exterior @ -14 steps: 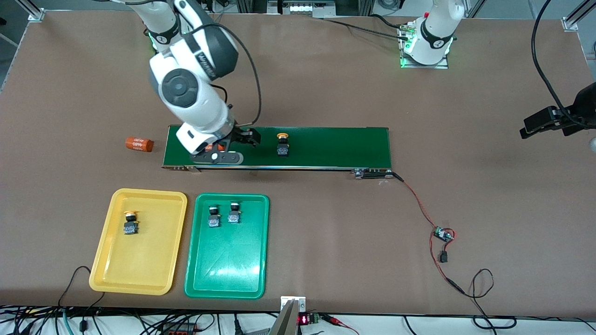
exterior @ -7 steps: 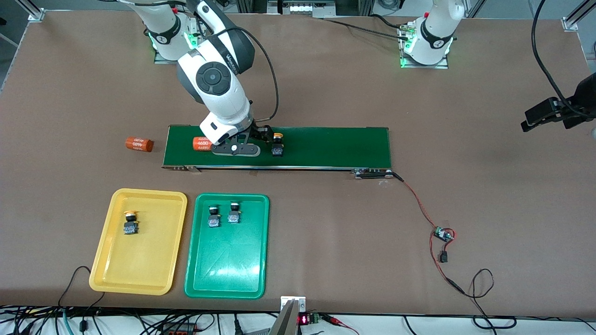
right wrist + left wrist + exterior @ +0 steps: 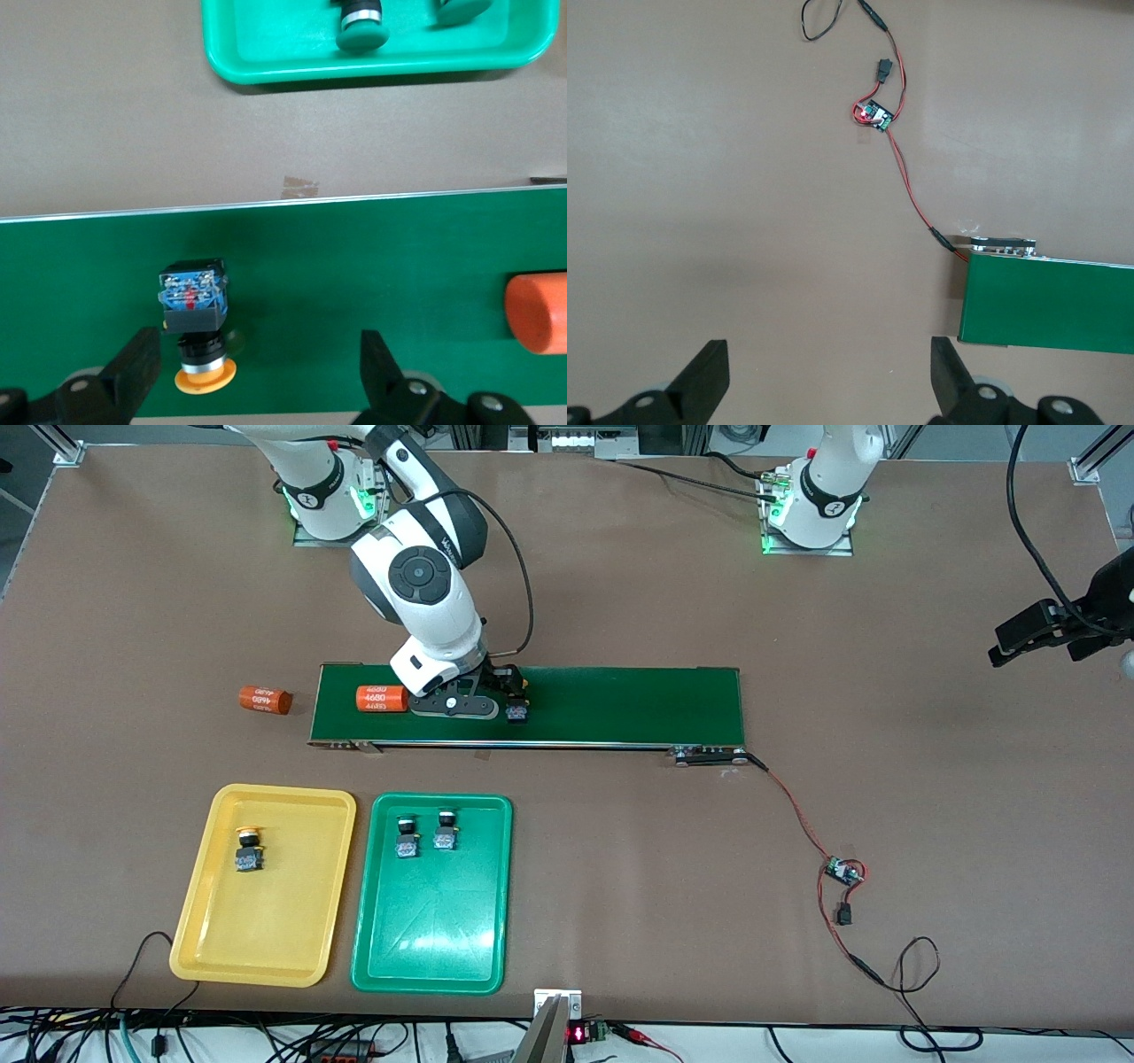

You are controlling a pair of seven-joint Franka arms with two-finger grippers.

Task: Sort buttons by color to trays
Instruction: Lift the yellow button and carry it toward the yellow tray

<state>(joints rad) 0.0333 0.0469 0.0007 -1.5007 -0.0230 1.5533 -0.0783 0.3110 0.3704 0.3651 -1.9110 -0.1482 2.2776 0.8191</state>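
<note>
A yellow-capped button [image 3: 516,710] [image 3: 197,326] lies on its side on the dark green belt [image 3: 620,704]. My right gripper [image 3: 511,693] [image 3: 257,376] hangs open just over it. The button sits between the fingers, close to one fingertip [image 3: 135,370] and touching neither. The yellow tray [image 3: 204,921] holds one yellow button [image 3: 249,850]. Two green buttons [image 3: 407,838] [image 3: 446,831] lie in the green tray [image 3: 434,939] [image 3: 266,66], beside the yellow tray. My left gripper [image 3: 1028,642] [image 3: 828,381] waits open over bare table at the left arm's end.
An orange "4680" cylinder [image 3: 381,698] [image 3: 539,310] lies on the belt beside my right hand, another [image 3: 265,699] on the table off the belt's end. A red wire and small circuit board [image 3: 842,871] [image 3: 873,113] trail from the belt's other end [image 3: 1045,305].
My right arm swung along the belt and came down over the yellow button. The button and the orange cylinder drifted along the belt toward the right arm's end. The left gripper barely shifted.
</note>
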